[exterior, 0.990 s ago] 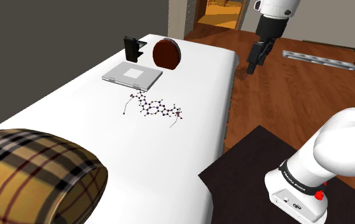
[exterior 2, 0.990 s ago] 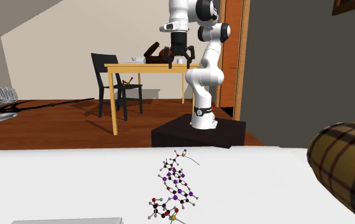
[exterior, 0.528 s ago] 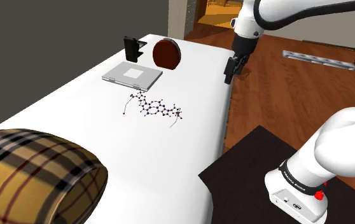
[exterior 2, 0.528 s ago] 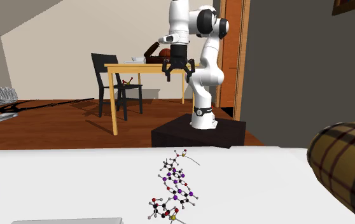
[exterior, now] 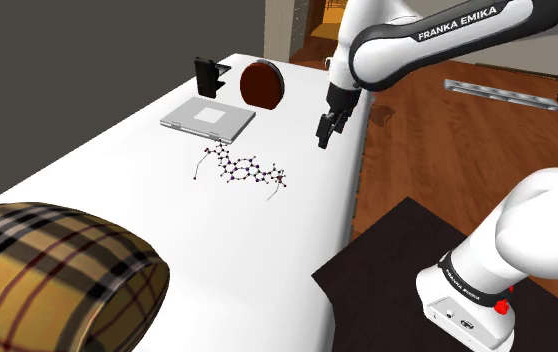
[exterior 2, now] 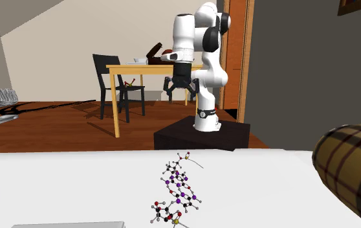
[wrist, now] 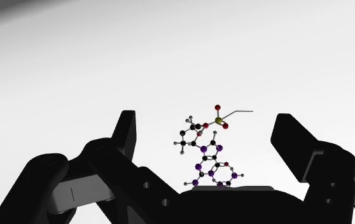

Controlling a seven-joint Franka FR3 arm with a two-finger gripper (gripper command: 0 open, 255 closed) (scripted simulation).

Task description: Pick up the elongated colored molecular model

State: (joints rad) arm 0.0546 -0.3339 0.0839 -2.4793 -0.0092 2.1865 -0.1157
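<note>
While the gripper (exterior: pixel 324 135) hangs wide open above the white bed (exterior: pixel 117 190), just right of centre in the shoulder view, the approach looks in hand. The model (exterior: pixel 242 170) lies flat at mid-frame. Next, it likely must move over and straddle that thin chain.

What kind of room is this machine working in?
Probably a room in a home, perhaps a bedroom: the white surface looks like a bed with a plaid bolster pillow on it, and beyond it stand a wooden table and black chair on a wooden floor.
</note>
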